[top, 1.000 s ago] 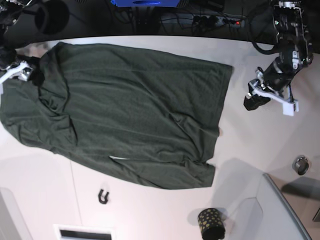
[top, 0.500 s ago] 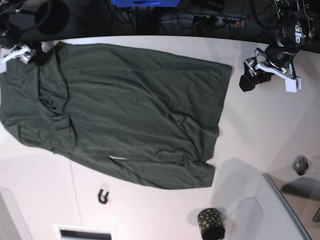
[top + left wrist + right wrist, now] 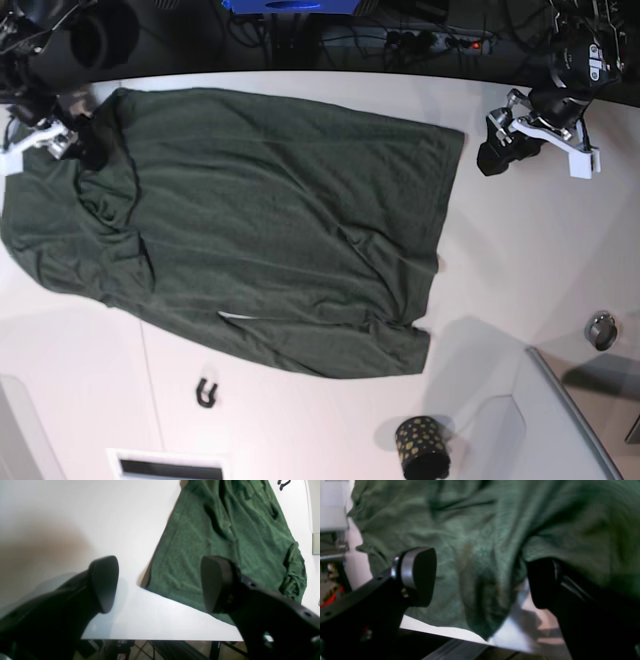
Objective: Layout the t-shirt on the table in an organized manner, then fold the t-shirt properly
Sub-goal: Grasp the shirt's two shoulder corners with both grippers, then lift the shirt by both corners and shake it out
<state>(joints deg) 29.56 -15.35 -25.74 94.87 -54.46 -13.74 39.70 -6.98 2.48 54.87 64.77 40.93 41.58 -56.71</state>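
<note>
One dark green t-shirt (image 3: 240,225) lies spread across the left half of the white desk (image 3: 530,250), unmoved. The left gripper (image 3: 497,150), spread and empty, has risen beside its far right corner; the right gripper (image 3: 480,577), spread, hovers over the far left shoulder.

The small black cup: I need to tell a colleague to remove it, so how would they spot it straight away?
Start from the big dark green t-shirt spread over the white table. In the base view, go past its lower right corner toward the picture's bottom edge, left of the grey raised panel. There stands the cup: black, round, covered in gold dots, unlike the plain black hook.
</note>
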